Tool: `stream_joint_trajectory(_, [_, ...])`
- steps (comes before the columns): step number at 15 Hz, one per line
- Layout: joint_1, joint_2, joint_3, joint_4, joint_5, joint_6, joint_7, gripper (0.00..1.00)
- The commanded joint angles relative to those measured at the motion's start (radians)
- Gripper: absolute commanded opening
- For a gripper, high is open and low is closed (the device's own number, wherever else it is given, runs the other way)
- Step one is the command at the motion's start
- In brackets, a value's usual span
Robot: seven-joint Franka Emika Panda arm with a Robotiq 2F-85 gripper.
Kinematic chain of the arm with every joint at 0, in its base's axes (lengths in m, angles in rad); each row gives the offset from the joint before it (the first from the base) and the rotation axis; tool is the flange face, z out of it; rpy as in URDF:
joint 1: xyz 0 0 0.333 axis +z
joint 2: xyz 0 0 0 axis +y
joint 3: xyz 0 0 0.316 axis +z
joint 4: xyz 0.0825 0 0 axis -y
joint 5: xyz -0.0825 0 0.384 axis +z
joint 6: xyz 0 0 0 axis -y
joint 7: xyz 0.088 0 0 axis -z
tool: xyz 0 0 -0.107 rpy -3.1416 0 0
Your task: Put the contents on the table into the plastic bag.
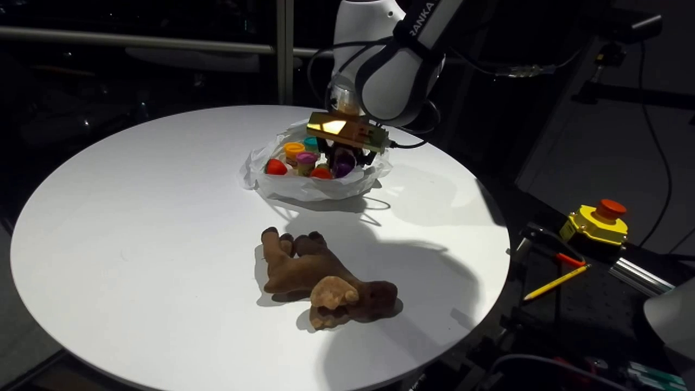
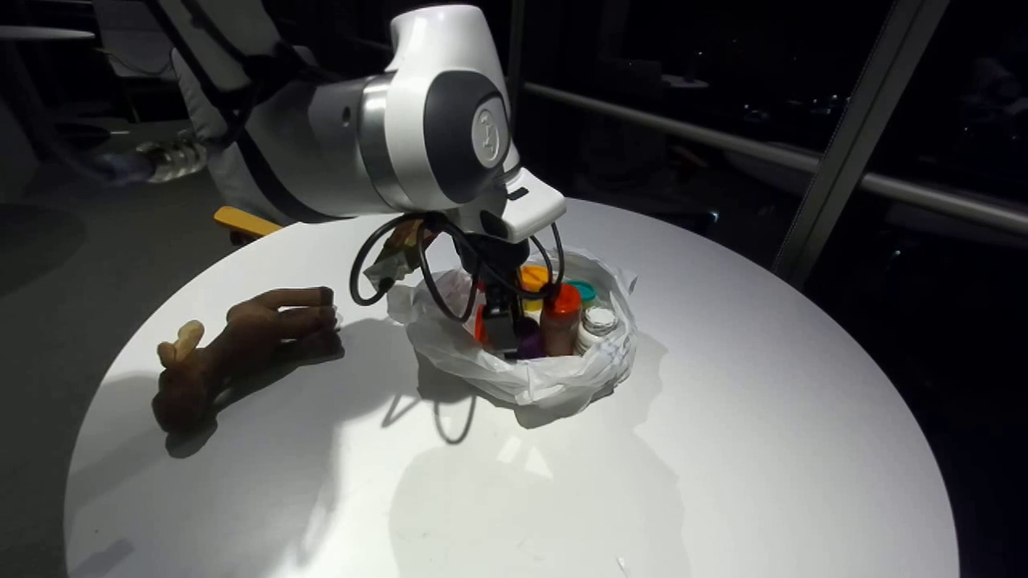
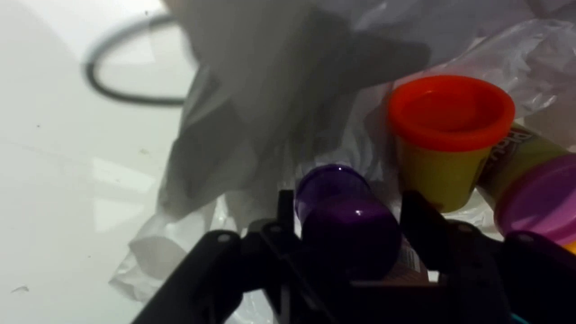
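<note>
On the round white table (image 1: 136,228) lies the brown plush toy (image 1: 304,271), on its side and outside the bag, in both exterior views. Behind it the plastic bag (image 1: 312,190) is spread wide, its film bunched into a low rim. My gripper (image 3: 347,198) is down inside the bag, jaws apart around the purple cup (image 3: 351,220). A thin gap shows between the cup and the left finger (image 3: 285,209). The cup leans among the other pieces. In an exterior view the brown bottle with red cap (image 2: 560,329) stands in the bag beside the gripper (image 2: 506,333).
Also in the bag are tubs with an orange-red lid (image 3: 450,112), a pink-purple lid (image 3: 544,198), a yellow lid (image 1: 294,147) and a teal lid (image 1: 310,143), a red piece (image 1: 276,166) and a white container (image 2: 596,325). Arm cables hang over the bag.
</note>
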Motion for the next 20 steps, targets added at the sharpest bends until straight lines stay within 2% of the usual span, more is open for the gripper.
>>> stream_joint_trajectory(1, [0.046,-0.085,-0.039,-0.041,0.002,-0.022,-0.008,0.96])
stream_joint_trajectory(2, [0.071,-0.116,-0.062,-0.06,-0.016,-0.035,0.001,1.0])
stream_joint_trajectory(5, [0.172,-0.246,-0.137,-0.141,-0.105,-0.059,0.042,1.0])
stream_joint_trajectory(7, [0.203,-0.339,-0.131,-0.179,-0.177,-0.109,0.044,1.0])
stream_joint_trajectory(8, [0.195,-0.387,-0.089,-0.201,-0.202,-0.142,0.021,1.0])
stream_joint_trajectory(10, [0.143,-0.441,0.038,-0.234,-0.191,-0.171,-0.057,1.0])
stream_joint_trajectory(14, [0.087,-0.469,0.254,-0.266,-0.09,-0.182,-0.194,1.0])
stream_joint_trajectory(17, [0.066,-0.404,0.367,-0.264,-0.005,-0.166,-0.33,1.0])
stream_joint_trajectory(20, [0.055,-0.34,0.439,-0.262,0.071,-0.181,-0.486,1.0])
